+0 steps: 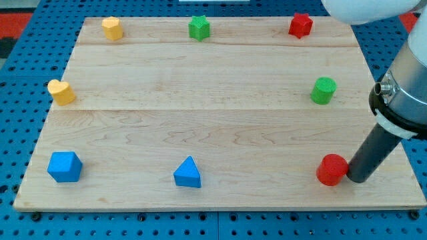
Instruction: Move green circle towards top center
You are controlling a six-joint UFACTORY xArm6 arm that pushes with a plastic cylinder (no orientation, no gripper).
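Observation:
The green circle (323,90) is a short green cylinder on the wooden board (213,113) at the view's right, a little above mid height. My tip (357,179) is at the view's lower right, well below the green circle. It touches or nearly touches the right side of a red cylinder block (332,169). A green star (199,27) sits at the top centre of the board.
A red star (301,25) is at the top right. A yellow block (112,28) is at the top left and a yellow heart (61,91) at the left edge. A blue block (65,167) is at the bottom left and a blue triangle (188,173) at the bottom centre.

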